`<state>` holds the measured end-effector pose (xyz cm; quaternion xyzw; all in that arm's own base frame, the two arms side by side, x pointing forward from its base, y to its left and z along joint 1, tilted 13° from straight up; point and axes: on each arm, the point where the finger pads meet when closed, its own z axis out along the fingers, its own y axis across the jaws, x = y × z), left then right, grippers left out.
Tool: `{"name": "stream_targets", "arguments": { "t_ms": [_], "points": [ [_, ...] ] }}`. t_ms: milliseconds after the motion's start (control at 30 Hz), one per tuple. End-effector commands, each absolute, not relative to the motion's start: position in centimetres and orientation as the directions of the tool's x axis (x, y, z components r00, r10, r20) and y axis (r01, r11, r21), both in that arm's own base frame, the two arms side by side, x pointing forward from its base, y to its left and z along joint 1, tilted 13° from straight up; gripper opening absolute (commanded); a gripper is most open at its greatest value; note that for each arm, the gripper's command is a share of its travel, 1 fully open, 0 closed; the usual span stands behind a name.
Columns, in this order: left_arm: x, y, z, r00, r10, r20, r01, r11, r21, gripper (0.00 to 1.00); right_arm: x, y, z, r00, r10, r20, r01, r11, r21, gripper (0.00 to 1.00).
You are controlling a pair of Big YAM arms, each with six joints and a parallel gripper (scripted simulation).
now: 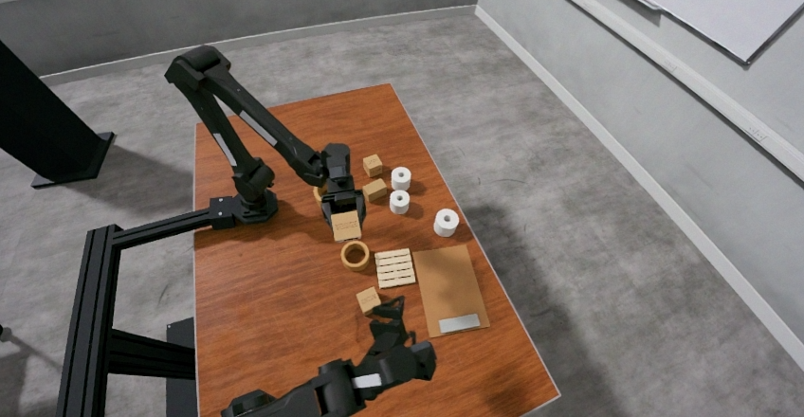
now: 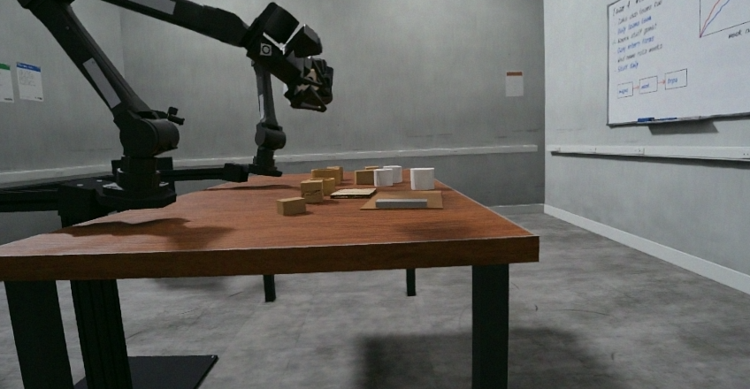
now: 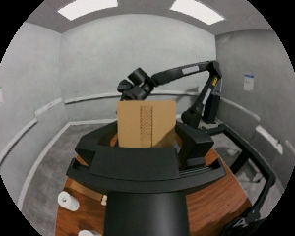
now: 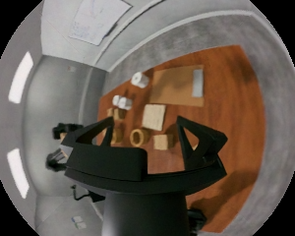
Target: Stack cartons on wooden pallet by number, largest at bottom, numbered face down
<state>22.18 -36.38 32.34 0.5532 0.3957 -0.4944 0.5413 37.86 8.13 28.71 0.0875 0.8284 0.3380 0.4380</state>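
My left gripper (image 1: 345, 222) (image 3: 146, 119) is shut on a tan carton (image 1: 345, 228) (image 3: 133, 123), held above the table; a taped face shows in its wrist view, and I can read no number. My right gripper (image 4: 145, 119) is open and empty, raised high. A cube carton (image 1: 368, 301) (image 2: 311, 191) (image 4: 160, 143) stands near the pallet. Farther off stand a carton (image 1: 372, 165) and a slightly longer-looking box (image 1: 374, 190) (image 2: 363, 177). A low tan box (image 2: 291, 206) lies nearest in the exterior view. The slatted pallet (image 1: 394, 270) (image 2: 353, 194) (image 4: 153, 118) bears nothing. The standing cartons' undersides are hidden.
A tan ring (image 1: 343, 256) lies beside the pallet, and another (image 1: 318, 195) is partly behind my left arm. A brown clipboard (image 1: 448, 283) with a silver clip (image 1: 459, 323) lies on the pallet's other side. White rolls (image 1: 401, 178) (image 1: 399, 202) (image 1: 446, 222) stand near the table edge.
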Motion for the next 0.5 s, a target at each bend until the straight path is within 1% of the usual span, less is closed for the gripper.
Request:
{"name": "stream_targets", "arguments": {
  "t_ms": [0,133,200,267,467],
  "points": [
    [22.4,-36.6,33.3,0.199,-0.108,-0.974,0.972,-0.101,0.21,0.55,37.0,10.1,29.8,-0.583,0.606,-0.541,-0.124,0.592,0.796,1.0],
    [22.4,-36.6,33.3,0.199,-0.108,-0.974,0.972,-0.101,0.21,0.55,35.7,12.5,30.1,-0.611,0.663,-0.433,-0.153,0.438,0.886,1.0],
    [22.4,-36.6,33.3,0.199,-0.108,-0.974,0.972,-0.101,0.21,0.55,35.7,12.5,30.1,-0.611,0.663,-0.433,-0.153,0.438,0.886,1.0],
    [22.4,-36.6,33.3,0.199,-0.108,-0.974,0.972,-0.101,0.21,0.55,35.3,13.6,29.8,-0.631,0.686,-0.362,-0.141,0.357,0.923,1.0],
    [22.4,-36.6,33.3,0.199,-0.108,-0.974,0.972,-0.101,0.21,0.55,33.5,17.0,29.6,-0.675,0.706,-0.216,-0.166,0.14,0.976,1.0]
  ]
}}
